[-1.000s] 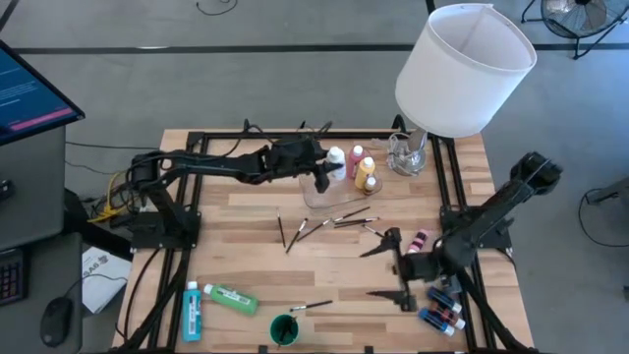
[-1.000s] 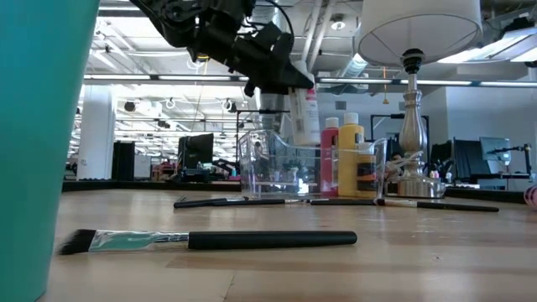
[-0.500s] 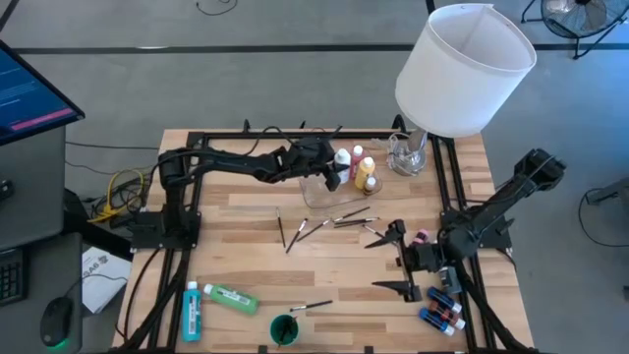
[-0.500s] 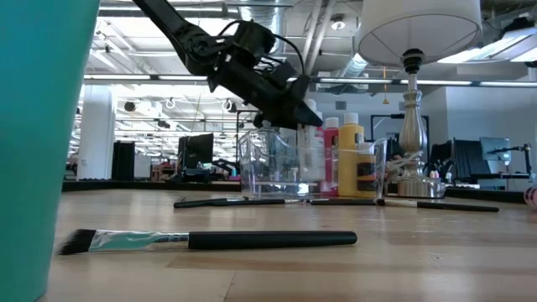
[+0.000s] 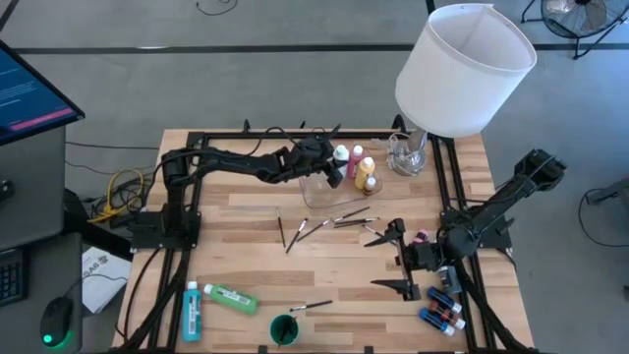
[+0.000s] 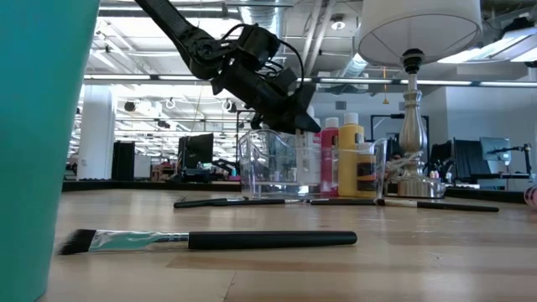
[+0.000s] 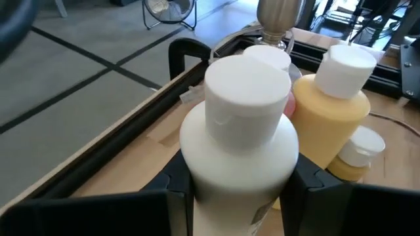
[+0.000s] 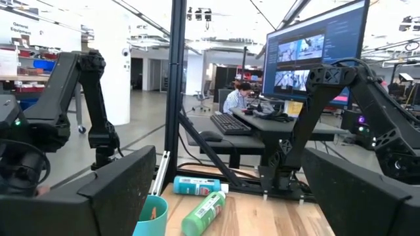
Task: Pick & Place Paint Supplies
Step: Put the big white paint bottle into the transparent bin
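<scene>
Since a second ago the left gripper [image 5: 327, 169] has carried its white bottle [image 7: 239, 151] lower, into the clear tray [image 6: 277, 164].
It grips that bottle beside the yellow bottle [image 7: 331, 108] at the far bench [image 5: 256, 261] edge; release looks near. The right gripper [image 5: 398, 258] hangs open, near right. No label is legible.

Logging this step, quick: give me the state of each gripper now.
Left gripper: closed on a white-capped white bottle, over the clear tray.
Right gripper: open, holding nothing, above the table's right side.
</scene>
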Tool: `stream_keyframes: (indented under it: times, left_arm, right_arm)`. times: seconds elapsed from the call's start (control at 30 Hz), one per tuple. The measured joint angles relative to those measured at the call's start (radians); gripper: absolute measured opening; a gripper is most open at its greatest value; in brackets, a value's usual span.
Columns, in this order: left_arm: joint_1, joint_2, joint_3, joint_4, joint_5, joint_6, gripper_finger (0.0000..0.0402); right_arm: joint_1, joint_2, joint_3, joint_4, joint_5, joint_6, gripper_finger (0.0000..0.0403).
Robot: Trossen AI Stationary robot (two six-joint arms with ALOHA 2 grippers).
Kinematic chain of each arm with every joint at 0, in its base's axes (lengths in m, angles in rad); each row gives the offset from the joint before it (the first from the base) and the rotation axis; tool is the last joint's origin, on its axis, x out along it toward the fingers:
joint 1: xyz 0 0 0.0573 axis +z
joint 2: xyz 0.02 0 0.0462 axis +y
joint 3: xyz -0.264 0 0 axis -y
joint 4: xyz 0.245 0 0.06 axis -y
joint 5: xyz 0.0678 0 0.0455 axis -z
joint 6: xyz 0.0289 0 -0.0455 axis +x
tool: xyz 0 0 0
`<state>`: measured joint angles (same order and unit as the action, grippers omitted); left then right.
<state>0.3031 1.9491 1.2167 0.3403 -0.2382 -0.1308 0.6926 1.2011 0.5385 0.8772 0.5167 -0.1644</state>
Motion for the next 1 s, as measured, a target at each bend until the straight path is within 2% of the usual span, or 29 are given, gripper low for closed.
stream_keyframes:
  times: [0.67, 0.8, 1.0]
  left_arm:
    - [-0.001, 0.08, 0.002, 0.086, -0.021, 0.027, 0.0096]
    - [-0.002, 0.081, 0.002, 0.086, -0.027, 0.024, 0.0123]
    - [-0.008, 0.086, -0.001, 0.066, -0.1, 0.023, 0.0185]
  right_arm:
    - [0.0, 0.001, 0.001, -0.002, 0.0, 0.007, 0.0376]
    - [0.0, 0.001, 0.001, -0.002, 0.0, 0.007, 0.0376]
    - [0.0, 0.001, 0.001, -0.003, 0.0, 0.007, 0.0376]
